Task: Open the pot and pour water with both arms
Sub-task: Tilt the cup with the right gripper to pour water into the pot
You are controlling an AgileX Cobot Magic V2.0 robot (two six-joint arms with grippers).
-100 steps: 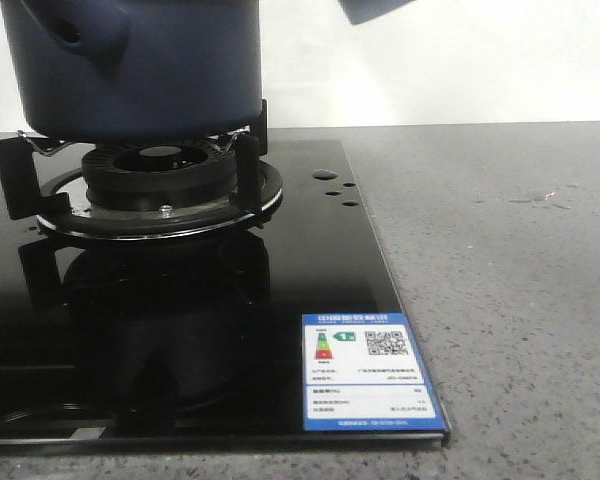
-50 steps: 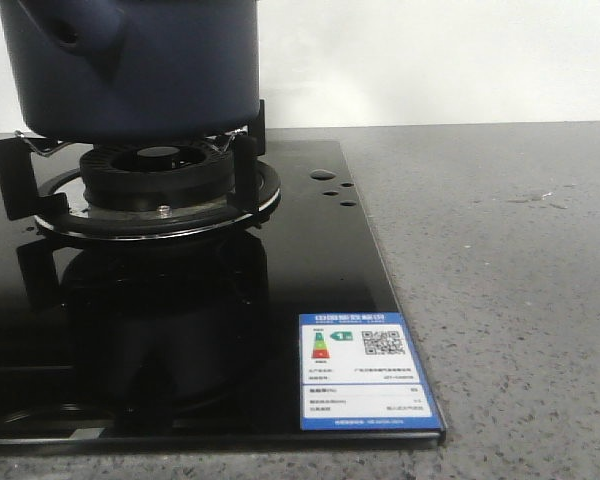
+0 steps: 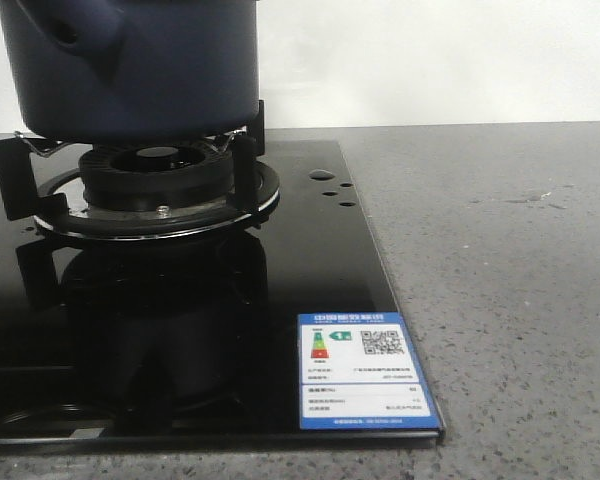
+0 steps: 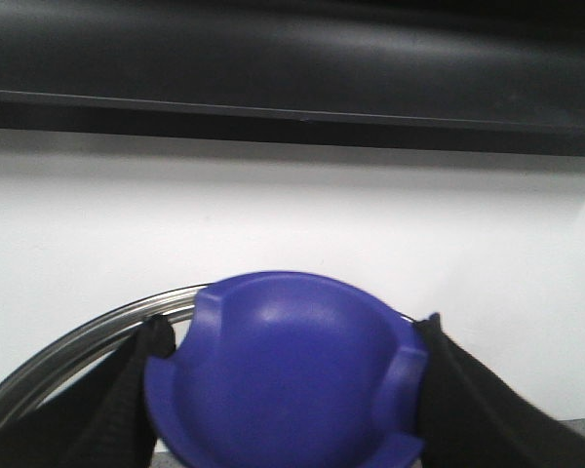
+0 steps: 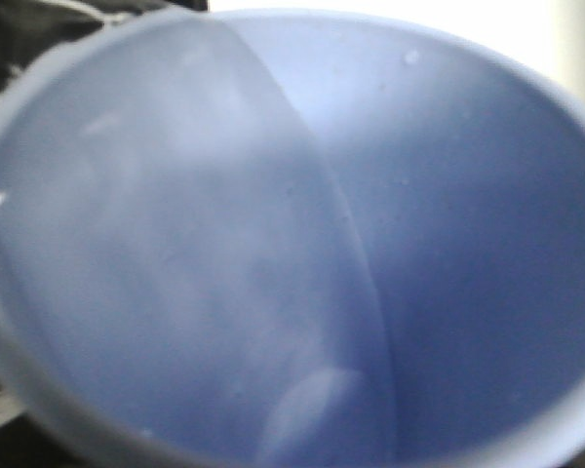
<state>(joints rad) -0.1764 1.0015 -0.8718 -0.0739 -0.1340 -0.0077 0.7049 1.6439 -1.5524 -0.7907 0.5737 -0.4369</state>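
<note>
While pot [image 3: 130, 65] sits on burner [image 3: 155, 175], left jaws flank lid knob.

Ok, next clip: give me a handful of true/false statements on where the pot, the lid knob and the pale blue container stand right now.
1. The dark navy-blue pot sits on the burner support of the black glass stove. True.
2. In the left wrist view, black gripper fingers flank a blue lid knob on both sides. True.
3. The energy label is stuck at the stove's far left corner. False: it is at the near right corner.
4. The right wrist view looks into a dark navy pan. False: it looks into a pale blue container.
5. Both arms show in the front view. False: neither arm appears there.
</note>
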